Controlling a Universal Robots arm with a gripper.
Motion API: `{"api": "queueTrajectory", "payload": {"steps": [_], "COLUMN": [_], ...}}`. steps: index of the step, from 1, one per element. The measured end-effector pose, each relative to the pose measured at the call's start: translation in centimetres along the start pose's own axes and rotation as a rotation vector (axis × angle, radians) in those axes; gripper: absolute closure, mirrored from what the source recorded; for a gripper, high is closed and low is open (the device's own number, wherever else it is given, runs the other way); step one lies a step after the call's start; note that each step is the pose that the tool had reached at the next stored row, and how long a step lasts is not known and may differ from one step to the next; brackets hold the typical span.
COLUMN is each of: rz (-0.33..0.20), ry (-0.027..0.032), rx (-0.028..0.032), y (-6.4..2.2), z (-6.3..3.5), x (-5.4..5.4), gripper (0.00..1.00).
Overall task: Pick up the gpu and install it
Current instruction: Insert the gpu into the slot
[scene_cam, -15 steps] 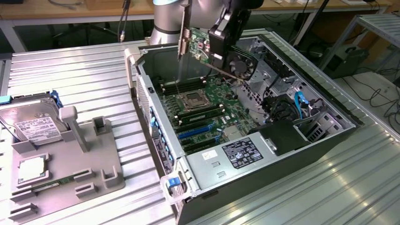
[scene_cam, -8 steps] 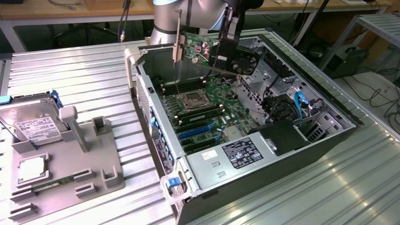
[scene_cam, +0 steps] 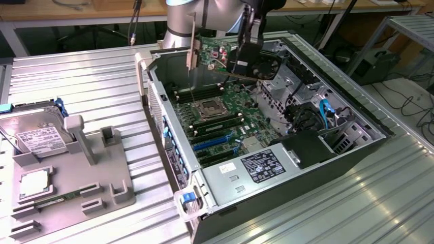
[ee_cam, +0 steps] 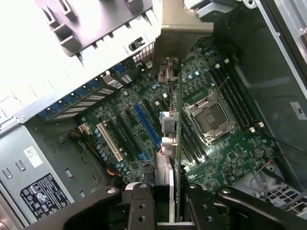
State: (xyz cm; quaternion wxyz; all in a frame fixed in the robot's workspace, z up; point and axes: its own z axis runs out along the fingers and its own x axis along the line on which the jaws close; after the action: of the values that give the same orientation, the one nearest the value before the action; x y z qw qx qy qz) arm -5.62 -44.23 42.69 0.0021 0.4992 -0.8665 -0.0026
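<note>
The gpu (scene_cam: 220, 53) hangs above the far end of the open computer case (scene_cam: 352, 147), its silver end bracket (scene_cam: 192, 48) toward the exterior view's left and its black cooler (scene_cam: 263, 63) toward the right. My gripper (scene_cam: 244, 48) is shut on it from above. In the wrist view the gpu (ee_cam: 171, 143) runs edge-on between my fingers (ee_cam: 142, 206), bracket (ee_cam: 178, 28) farthest from me. Below it lies the motherboard (ee_cam: 225, 153) with its CPU socket (ee_cam: 211, 115) and a blue slot (ee_cam: 146, 124). The card is well above the slots, touching nothing.
A power supply (scene_cam: 261, 165) fills the near end of the case, with cables and drive bays (scene_cam: 318, 117) along the exterior view's right wall. On the table at the left, a grey fixture (scene_cam: 74, 178) carries a hard drive (scene_cam: 37, 134) and a CPU (scene_cam: 34, 183).
</note>
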Motion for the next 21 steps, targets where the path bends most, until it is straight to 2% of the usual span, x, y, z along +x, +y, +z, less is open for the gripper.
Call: {"api": "queueTrajectory", "payload": {"steps": [14,21], "rz": [-0.127,-0.208], "ry": [0.0008,0.0013], "rx": [0.0002,0.0002], "y": [0.0,0.0], "z": [0.0,0.0], "x": [0.0,0.0], "gripper": [0.72,0.72]}}
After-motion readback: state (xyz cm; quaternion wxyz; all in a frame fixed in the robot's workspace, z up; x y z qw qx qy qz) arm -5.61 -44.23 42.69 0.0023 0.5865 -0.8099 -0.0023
